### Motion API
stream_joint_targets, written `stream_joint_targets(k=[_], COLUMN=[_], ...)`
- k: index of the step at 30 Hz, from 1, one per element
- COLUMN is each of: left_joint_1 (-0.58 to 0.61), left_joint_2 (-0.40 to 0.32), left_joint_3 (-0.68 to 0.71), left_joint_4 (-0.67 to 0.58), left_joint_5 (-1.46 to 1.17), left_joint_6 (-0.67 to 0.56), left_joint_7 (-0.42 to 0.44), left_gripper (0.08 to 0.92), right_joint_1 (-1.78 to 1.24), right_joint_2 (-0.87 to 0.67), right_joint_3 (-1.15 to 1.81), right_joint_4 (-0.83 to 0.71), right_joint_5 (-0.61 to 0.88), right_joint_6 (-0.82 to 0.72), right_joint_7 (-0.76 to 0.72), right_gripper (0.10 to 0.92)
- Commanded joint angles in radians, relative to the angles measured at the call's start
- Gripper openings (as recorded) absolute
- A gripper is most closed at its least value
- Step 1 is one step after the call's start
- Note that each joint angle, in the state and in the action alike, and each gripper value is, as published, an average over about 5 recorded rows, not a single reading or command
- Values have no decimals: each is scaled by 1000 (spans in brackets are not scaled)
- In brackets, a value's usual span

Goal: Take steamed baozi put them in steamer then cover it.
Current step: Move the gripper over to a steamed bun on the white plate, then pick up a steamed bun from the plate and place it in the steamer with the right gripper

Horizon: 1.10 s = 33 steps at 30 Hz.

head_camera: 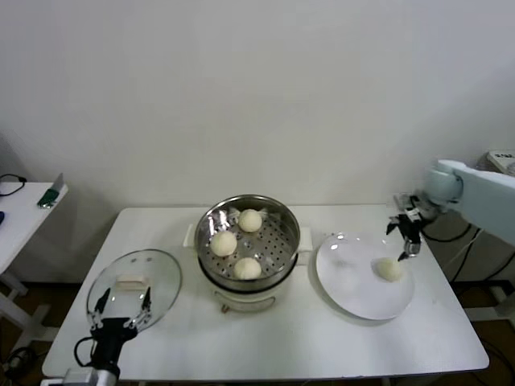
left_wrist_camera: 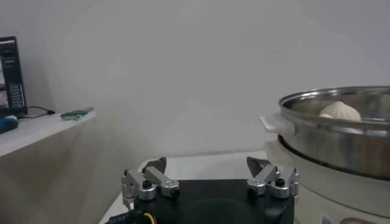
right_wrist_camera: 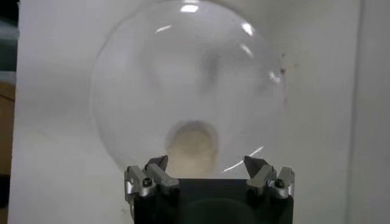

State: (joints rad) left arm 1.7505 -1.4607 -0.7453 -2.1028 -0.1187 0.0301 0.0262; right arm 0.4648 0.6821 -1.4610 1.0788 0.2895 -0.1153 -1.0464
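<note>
The steamer [head_camera: 273, 219] stands mid-table on its cream pot base and holds three baozi [head_camera: 224, 243], [head_camera: 250, 220], [head_camera: 248, 268]. A fourth baozi [head_camera: 389, 269] lies on the white plate [head_camera: 354, 297] to the right. My right gripper [head_camera: 405, 243] hangs open just above and behind that bun; in the right wrist view the bun [right_wrist_camera: 192, 143] sits below the gripper [right_wrist_camera: 206, 163], between the spread jaws. My left gripper [head_camera: 121, 305] is open and empty at the front left, over the glass lid [head_camera: 165, 277]. The left wrist view shows the left gripper [left_wrist_camera: 207, 164], the steamer [left_wrist_camera: 341, 131] and one bun [left_wrist_camera: 340, 111].
The glass lid with its cream handle [head_camera: 132, 281] lies flat on the table's left part. A side table [head_camera: 20, 211] with small items stands at far left. Cables hang past the table's right edge. The white wall is close behind.
</note>
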Motion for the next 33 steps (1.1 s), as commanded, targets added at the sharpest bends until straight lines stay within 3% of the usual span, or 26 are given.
stream_joint_targets(k=[1, 20, 28, 33], left_joint_1=[-1, 12, 12, 14], left_joint_2=[-2, -1, -3, -3], left_joint_3=[1, -3, -1, -4], left_joint_4=[4, 4, -1, -4], left_joint_5=[2, -1, -2, -3], left_joint_6=[2, -8, -8, -9], left_joint_7=[0, -3, -3, -4], left_gripper=[823, 823, 823, 823], right_joint_1=[-295, -327, -251, -35], right_joint_2=[-22, 53, 41, 39], right_joint_3=[241, 310, 249, 77], right_joint_4=[-105, -153, -115, -23], right_joint_5=[-98, -133, -116, -14], right_joint_6=[-41, -20, -31, -35], right_joint_7=[31, 90, 65, 48], right_gripper=[823, 816, 704, 672])
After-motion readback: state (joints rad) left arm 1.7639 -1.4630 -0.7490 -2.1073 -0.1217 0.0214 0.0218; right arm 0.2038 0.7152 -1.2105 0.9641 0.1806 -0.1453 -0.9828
